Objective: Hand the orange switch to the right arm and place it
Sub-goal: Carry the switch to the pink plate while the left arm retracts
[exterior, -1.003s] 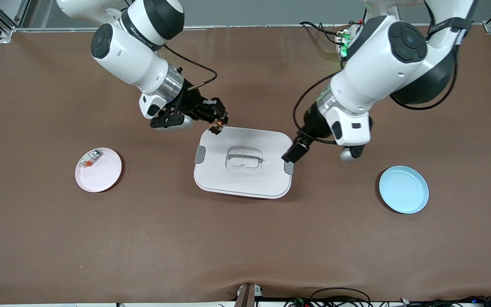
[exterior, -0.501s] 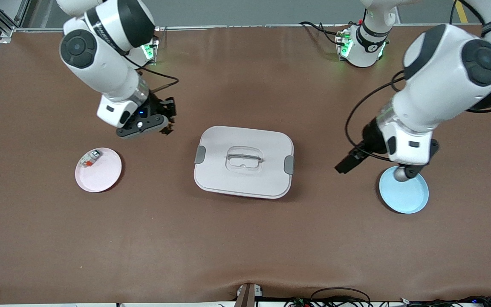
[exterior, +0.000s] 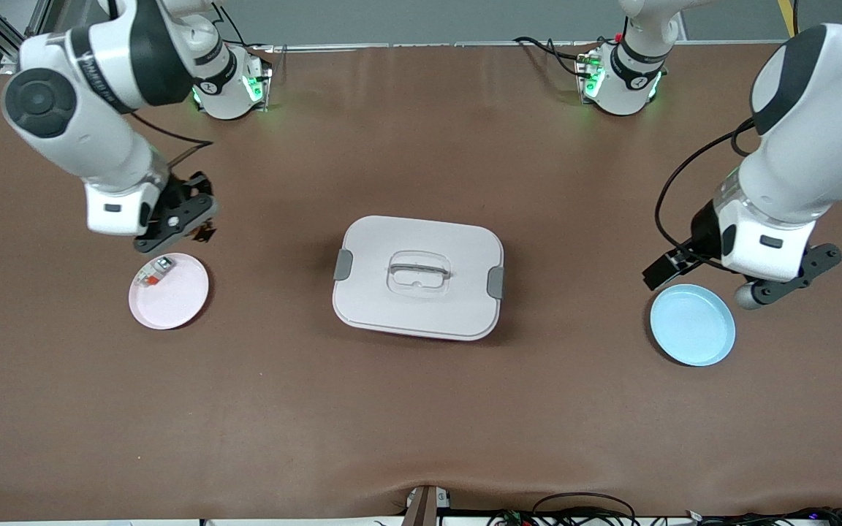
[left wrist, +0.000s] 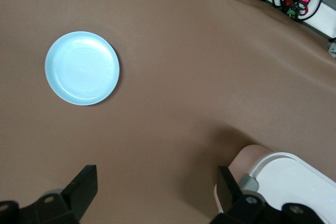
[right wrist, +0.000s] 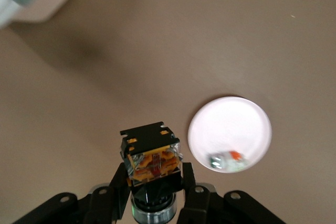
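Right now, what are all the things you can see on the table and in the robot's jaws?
orange switch: one, black with orange middle, held in the right gripper over bare table near the pink plate.
pink plate: one, pale pink, toward the right arm's end.
small part: one, white-grey with red-orange patch, on the pink plate.
lidded box: one, white with grey clips, table's middle.
blue plate: one, light blue, nothing on it, toward the left arm's end.
right gripper: one, black, jaws shut on the switch.
left gripper: one, black, jaws open, over bare table by the blue plate.
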`<state>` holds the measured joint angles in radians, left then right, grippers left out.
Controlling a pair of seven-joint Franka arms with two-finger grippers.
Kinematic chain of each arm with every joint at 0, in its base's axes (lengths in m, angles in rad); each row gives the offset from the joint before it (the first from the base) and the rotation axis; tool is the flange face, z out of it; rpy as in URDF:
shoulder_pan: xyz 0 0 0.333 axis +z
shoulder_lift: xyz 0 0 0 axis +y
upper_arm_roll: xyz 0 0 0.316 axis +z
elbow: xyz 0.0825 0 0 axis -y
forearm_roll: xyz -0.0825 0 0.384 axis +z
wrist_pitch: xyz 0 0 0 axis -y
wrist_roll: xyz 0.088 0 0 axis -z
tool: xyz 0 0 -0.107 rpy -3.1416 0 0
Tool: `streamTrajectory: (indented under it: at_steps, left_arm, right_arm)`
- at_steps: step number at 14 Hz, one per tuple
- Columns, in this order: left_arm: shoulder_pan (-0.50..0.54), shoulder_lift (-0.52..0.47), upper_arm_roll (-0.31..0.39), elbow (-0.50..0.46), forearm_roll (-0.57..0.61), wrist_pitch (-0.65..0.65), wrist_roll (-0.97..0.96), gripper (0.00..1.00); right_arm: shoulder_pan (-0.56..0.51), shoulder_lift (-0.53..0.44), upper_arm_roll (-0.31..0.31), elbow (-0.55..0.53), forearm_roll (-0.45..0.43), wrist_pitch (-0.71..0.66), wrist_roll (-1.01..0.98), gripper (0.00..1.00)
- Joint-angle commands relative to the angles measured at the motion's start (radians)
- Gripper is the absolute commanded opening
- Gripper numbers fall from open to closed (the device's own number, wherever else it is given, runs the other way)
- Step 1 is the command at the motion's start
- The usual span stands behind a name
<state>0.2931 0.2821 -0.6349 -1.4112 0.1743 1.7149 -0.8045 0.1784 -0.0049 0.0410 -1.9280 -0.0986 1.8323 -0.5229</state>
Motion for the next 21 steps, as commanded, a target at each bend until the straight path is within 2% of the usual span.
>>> streamTrajectory:
  at_steps: [1,3,4,6,8,10,12,14,16,19,21]
  left_arm:
    - [0.056,-0.052,-0.005,-0.006,0.016,-0.047,0.105,1.0]
    - [0.087,-0.079,0.0,-0.006,0.004,-0.061,0.227,1.0]
    - [0.074,-0.115,0.045,-0.012,0.001,-0.063,0.299,1.0]
    - [-0.045,-0.164,0.217,-0.017,-0.036,-0.127,0.43,1.0]
    - [-0.11,-0.207,0.344,-0.02,-0.106,-0.173,0.565,1.0]
    - [-0.197,-0.239,0.475,-0.021,-0.136,-0.237,0.663,1.0]
    - [-0.261,-0.267,0.561,-0.032,-0.156,-0.277,0.72,1.0]
    - [-0.317,-0.313,0.638,-0.092,-0.177,-0.278,0.748,1.0]
    - [-0.341,-0.345,0.659,-0.133,-0.188,-0.275,0.754,1.0]
    - [-0.339,-0.348,0.653,-0.13,-0.188,-0.274,0.752,1.0]
    - [-0.342,-0.348,0.643,-0.132,-0.188,-0.273,0.751,1.0]
  right_arm:
    - [-0.033,-0.075,0.019,-0.086,-0.122,0.042,-0.069,0.0]
    - [-0.086,-0.118,0.019,-0.187,-0.13,0.163,-0.141,0.0]
    - [-0.117,-0.124,0.019,-0.234,-0.13,0.238,-0.193,0.0]
    - [-0.181,-0.118,0.017,-0.307,-0.132,0.39,-0.3,0.0]
    - [-0.239,-0.096,0.017,-0.335,-0.156,0.505,-0.408,0.0]
    - [-0.278,-0.057,0.017,-0.353,-0.255,0.603,-0.43,0.0]
    - [-0.318,-0.003,0.019,-0.361,-0.291,0.685,-0.433,0.0]
    - [-0.33,0.046,0.017,-0.371,-0.303,0.751,-0.433,0.0]
    - [-0.335,0.071,0.017,-0.419,-0.311,0.83,-0.43,0.0]
    - [-0.336,0.135,0.016,-0.463,-0.311,0.942,-0.421,0.0]
    - [-0.341,0.178,0.014,-0.471,-0.313,0.967,-0.421,0.0]
